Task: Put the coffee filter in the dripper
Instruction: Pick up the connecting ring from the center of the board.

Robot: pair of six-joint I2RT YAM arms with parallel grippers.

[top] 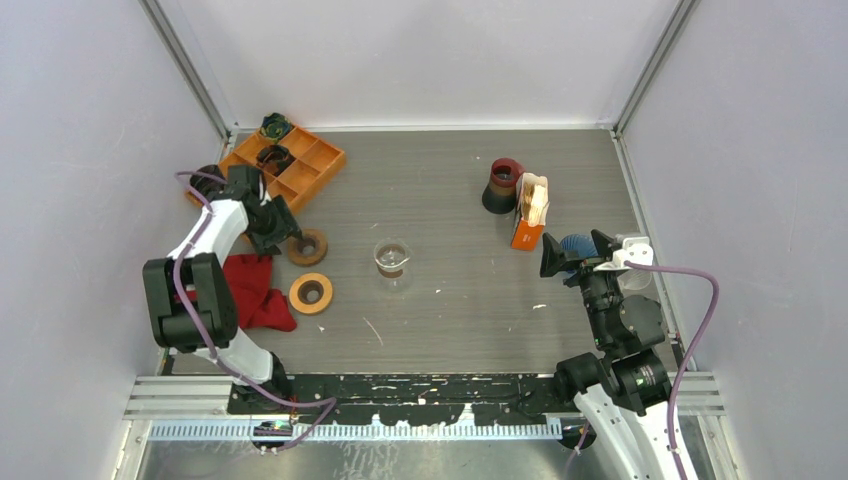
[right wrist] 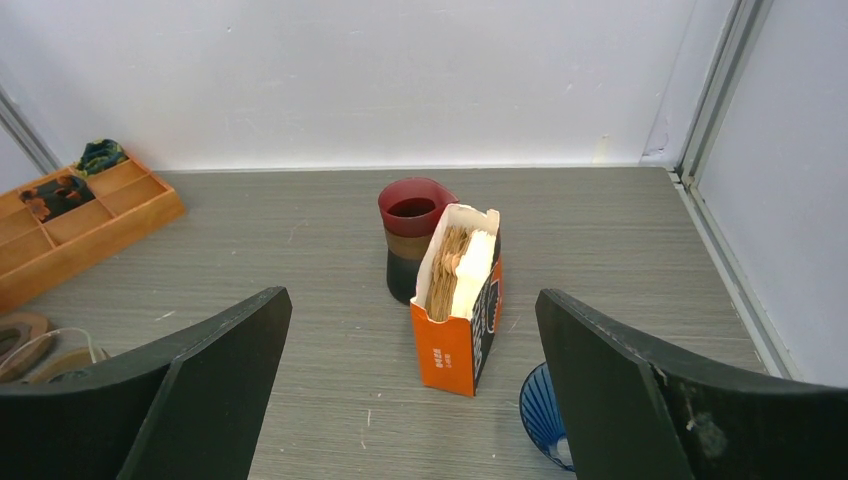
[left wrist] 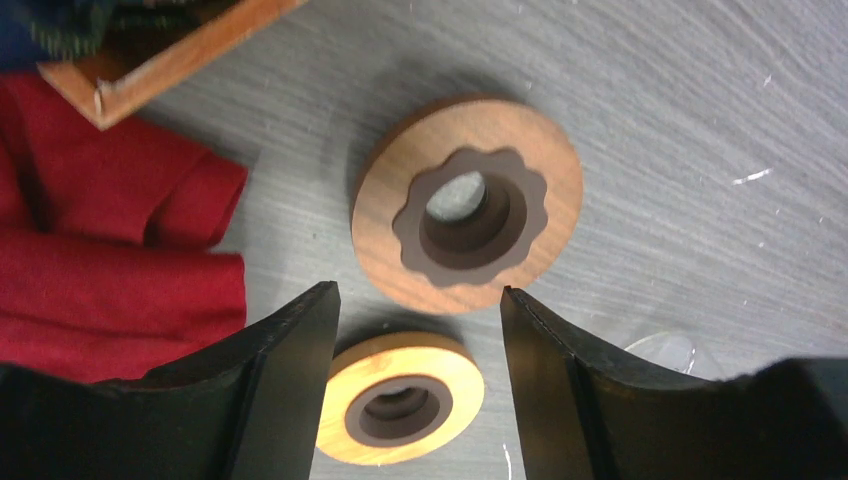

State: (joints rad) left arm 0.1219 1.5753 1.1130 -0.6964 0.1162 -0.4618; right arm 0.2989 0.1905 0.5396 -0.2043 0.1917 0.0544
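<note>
Filters [right wrist: 458, 262] boxed upright near right edge of worktop [right wrist: 620, 260].
Right end effector [right wrist: 410, 292] spread to pluck one; left end effector [left wrist: 418, 290] spread over ring [left wrist: 545, 175].

Top cam shows me the whole grey wood-grain desk [top: 460, 320] from above its near edge. L wrist cam looks down, v. close, on a brown wooden ring [left wrist: 540, 200] by left edge. R wrist cam faces far edge, low; top cam shares its orange cardboard filter box [right wrist: 450, 350].
</note>
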